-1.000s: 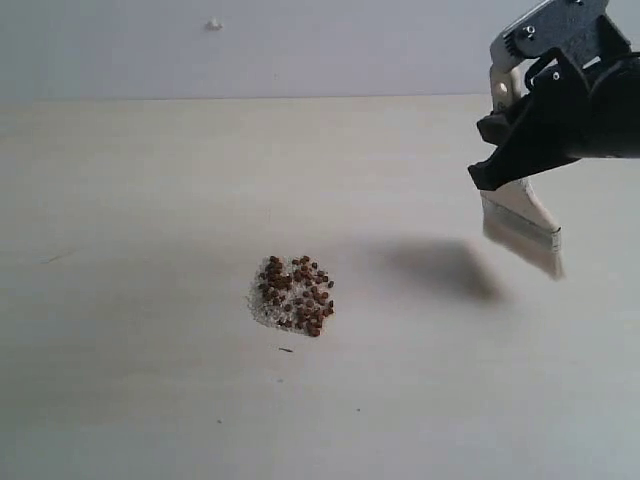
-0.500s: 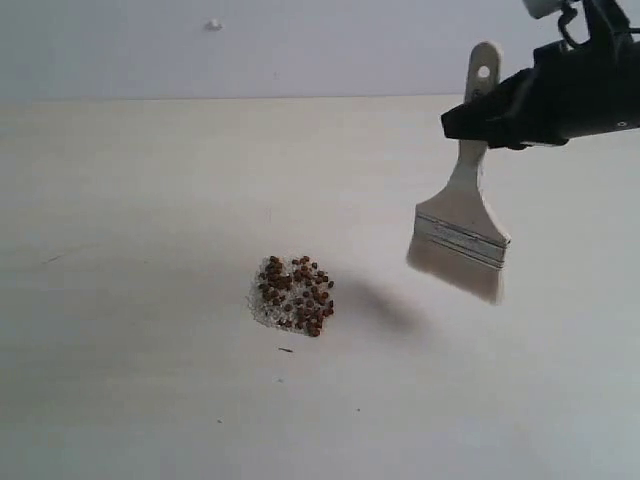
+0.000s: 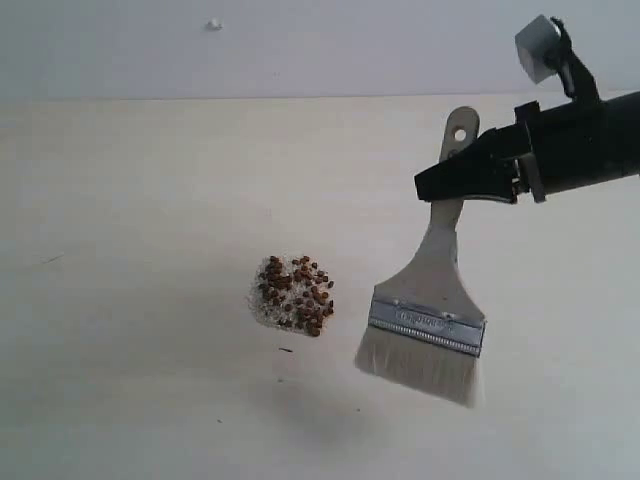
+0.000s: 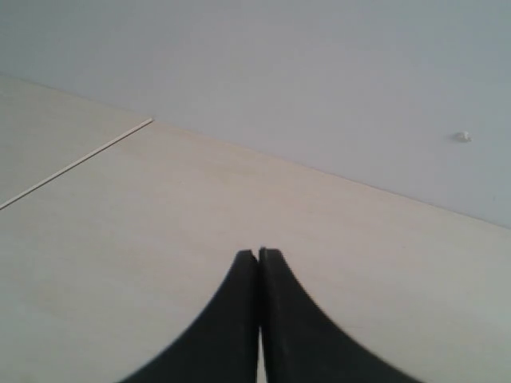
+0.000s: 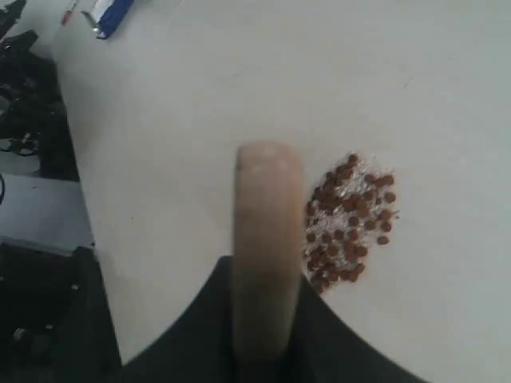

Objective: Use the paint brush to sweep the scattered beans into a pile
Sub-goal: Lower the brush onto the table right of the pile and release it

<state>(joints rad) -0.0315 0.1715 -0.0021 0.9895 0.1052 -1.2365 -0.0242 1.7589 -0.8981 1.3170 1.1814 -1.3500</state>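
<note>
1. The left gripper point(image 4: 259, 259) only turns up in the left wrist view. Its jaws are pressed flat together with nothing in them, over bare pale table point(image 4: 120, 207) with a grey wall point(image 4: 319, 80) behind.
2. The beans point(image 3: 295, 295) are bunched in one tight pile mid-table, on a patch of fine white grains point(image 3: 262, 305). A tiny dark speck point(image 3: 287, 350) lies just on the near side.
3. The paint brush point(image 3: 430, 300) is right of the pile and clear of it, tilted with the bristles point(image 3: 420, 365) down. I can't tell if they touch the table.
4. The right gripper point(image 3: 445, 183) is clamped sideways on the wooden handle just under its hole, jaws barely apart.
5. The right wrist view looks straight down the handle point(image 5: 267, 207), so the bristles are hidden, and the beans sit right beside it. It also catches the table edge and a blue-and-white thing point(image 5: 108, 14) that the exterior view misses.
</note>
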